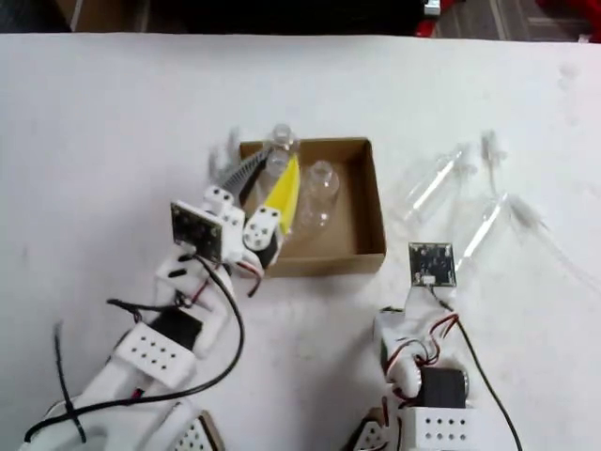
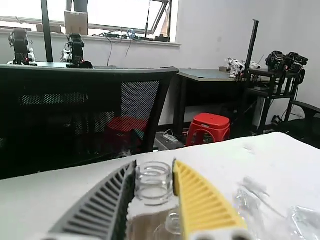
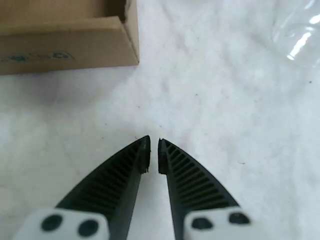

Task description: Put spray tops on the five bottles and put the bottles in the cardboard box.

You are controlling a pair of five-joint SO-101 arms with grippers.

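The left arm leans forward over the cardboard box [image 1: 377,202], and its gripper [image 2: 153,165] grips the open neck of a bottle [image 2: 153,187] at the box's far edge. The right gripper [image 3: 153,150] hangs almost closed and empty over the table [image 3: 225,100], near the box. The high view shows a second bottle [image 1: 320,193] inside the box.

Open brown cardboard box [image 1: 374,202] mid-frame, clear plastic bottle [image 1: 320,188] inside, uncapped bottle [image 1: 280,143] upright at its upper-left corner, two more bottles [image 1: 430,193] lying at right.
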